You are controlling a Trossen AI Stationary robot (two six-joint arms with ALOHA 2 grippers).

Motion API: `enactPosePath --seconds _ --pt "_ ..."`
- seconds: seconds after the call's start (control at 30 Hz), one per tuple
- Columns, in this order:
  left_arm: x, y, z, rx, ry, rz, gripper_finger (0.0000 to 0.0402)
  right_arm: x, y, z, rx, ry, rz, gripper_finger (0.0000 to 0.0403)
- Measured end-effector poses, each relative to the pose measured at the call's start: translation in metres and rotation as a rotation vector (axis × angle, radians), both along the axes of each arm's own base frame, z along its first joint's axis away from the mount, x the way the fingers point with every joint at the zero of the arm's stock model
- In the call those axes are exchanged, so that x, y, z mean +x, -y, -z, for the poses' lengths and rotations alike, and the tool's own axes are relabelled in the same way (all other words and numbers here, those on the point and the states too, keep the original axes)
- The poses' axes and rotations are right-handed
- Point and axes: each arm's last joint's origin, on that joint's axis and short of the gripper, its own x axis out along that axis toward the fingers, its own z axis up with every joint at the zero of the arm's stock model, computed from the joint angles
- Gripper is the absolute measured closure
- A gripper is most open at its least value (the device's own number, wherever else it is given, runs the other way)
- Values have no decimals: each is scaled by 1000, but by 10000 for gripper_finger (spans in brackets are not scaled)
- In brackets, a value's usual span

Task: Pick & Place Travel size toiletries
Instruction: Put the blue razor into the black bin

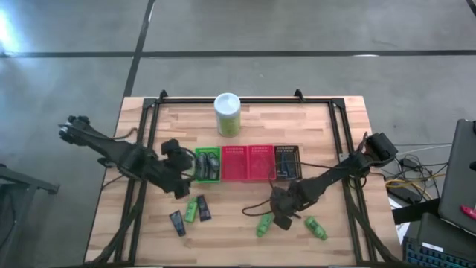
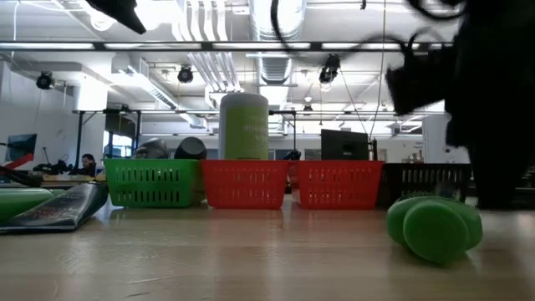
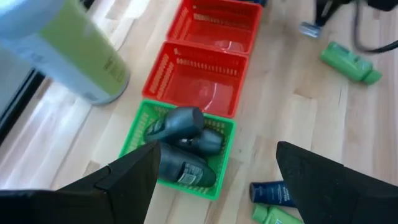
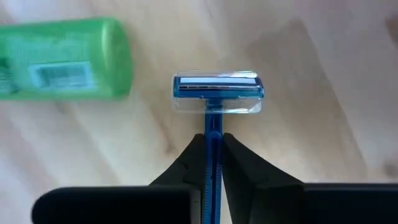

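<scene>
While my right claw (image 4: 213, 148) grips the blue razor (image 4: 216, 93) by its handle, my left claw (image 3: 214, 171) hangs open over the green basket (image 3: 225, 134); next, I judge, lift and carry it to a basket.

I see a pale wood-plank tabletop (image 1: 245, 216) with a smooth, faintly shiny finish. The razor (image 4: 216, 99) looks like glossy blue plastic with a clear cap. The green tube (image 4: 62, 59) beside it is smooth, satiny plastic. The red baskets (image 3: 205, 81) are glossy plastic mesh. My right gripper (image 4: 213, 155) jaws look matt black.
</scene>
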Motion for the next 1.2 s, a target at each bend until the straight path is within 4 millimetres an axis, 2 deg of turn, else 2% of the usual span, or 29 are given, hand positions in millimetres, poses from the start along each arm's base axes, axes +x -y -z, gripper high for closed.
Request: enactPosePath --seconds 0.1,0.2,0.27,0.33,0.53,0.73,0.9,1.03,1.2 --pt "-17 -9 1 -43 45 -43 78 -1 1 -30 16 86 146 378" --pt "-30 -15 8 -83 80 -79 78 -10 10 -59 -7 159 383 378" --pt "-35 -18 13 -106 115 -89 78 -18 21 -78 -6 212 578 378" --pt "-38 -20 20 -118 143 -85 78 -26 36 -90 -4 228 754 378" --pt "-42 -22 38 -88 184 -16 78 -30 88 -79 -37 205 992 375" --pt "-46 -23 39 -86 194 29 78 -21 122 -75 -75 175 1045 371" --pt "-49 -25 29 -83 231 38 78 -13 137 -62 -122 114 1041 370" --pt "-51 -26 20 -89 262 40 78 -9 138 -48 -160 44 986 366" --pt "-53 -27 19 -89 270 44 78 -10 139 -36 -225 -55 967 342"
